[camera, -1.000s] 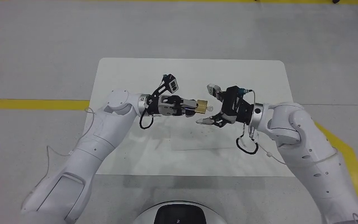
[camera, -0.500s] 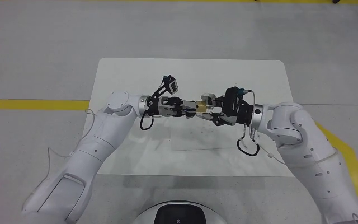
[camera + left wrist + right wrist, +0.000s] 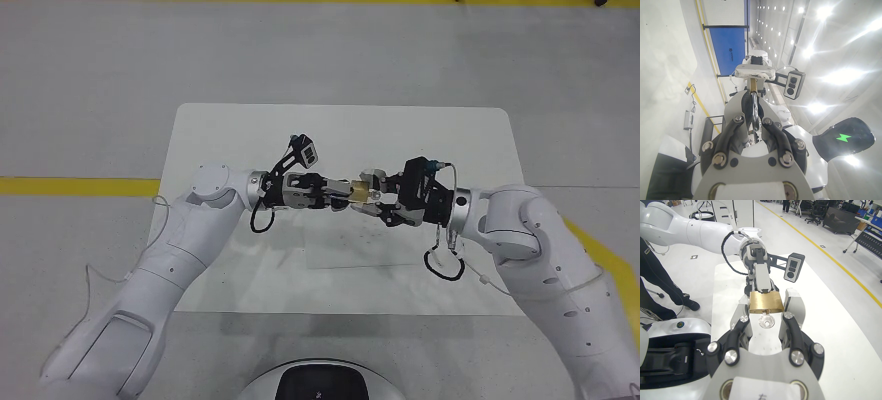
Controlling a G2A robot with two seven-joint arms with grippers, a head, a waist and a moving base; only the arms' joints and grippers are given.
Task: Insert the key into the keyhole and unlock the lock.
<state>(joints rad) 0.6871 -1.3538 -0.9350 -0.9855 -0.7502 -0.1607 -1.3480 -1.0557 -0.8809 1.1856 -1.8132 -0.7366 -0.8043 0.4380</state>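
A brass padlock [image 3: 765, 303] hangs in the air over the middle of the white table [image 3: 240, 130]. My left gripper [image 3: 335, 192] is shut on its steel shackle [image 3: 754, 111]. A key with a clear round head [image 3: 766, 321] sticks out of the keyhole in the lock's underside, and no finger touches it. My right gripper [image 3: 767, 296] comes from the opposite side. Its two fingers [image 3: 793, 302] press against the two narrow sides of the brass body. In the top view the padlock [image 3: 357, 187] sits between the two wrists.
The left arm's wrist camera [image 3: 794, 267] juts out beside the padlock. A black cable loop [image 3: 440, 262] hangs under the right wrist. The table's edges lie well away from both grippers, with bare tabletop on all sides.
One second ago my right gripper stood wide open just short of the padlock. It has since moved in and shut on the brass body. The left arm kept still.
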